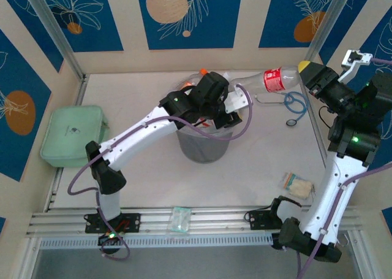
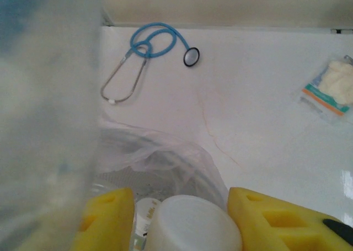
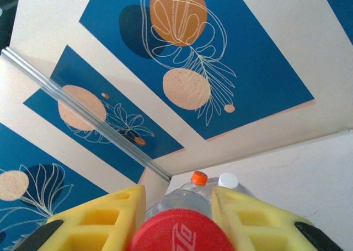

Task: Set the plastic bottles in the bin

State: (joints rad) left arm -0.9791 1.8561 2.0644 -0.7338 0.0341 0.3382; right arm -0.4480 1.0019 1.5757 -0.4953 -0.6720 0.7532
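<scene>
The grey bin (image 1: 202, 145) stands mid-table with its clear bag (image 2: 165, 163) bunched at the rim. My left gripper (image 1: 219, 104) hangs over it. Its yellow fingers (image 2: 265, 218) flank a white bottle cap (image 2: 193, 223) and are closing on that white-capped bottle. My right gripper (image 1: 309, 75) is shut on the red cap (image 3: 179, 234) of a clear red-labelled bottle (image 1: 275, 80), held level in the air with its base towards the bin. An orange-capped bottle (image 3: 199, 177) and a white-capped one (image 3: 228, 180) stick up beyond it. A blurred clear bottle (image 2: 44, 124) sits very close on the left.
A blue stethoscope (image 1: 295, 107) (image 2: 149, 47) lies right of the bin. A mint-green lidded box (image 1: 73, 135) sits at the left edge. One wrapped packet (image 1: 298, 184) (image 2: 331, 88) lies at front right. Another packet (image 1: 180, 219) rests on the front rail.
</scene>
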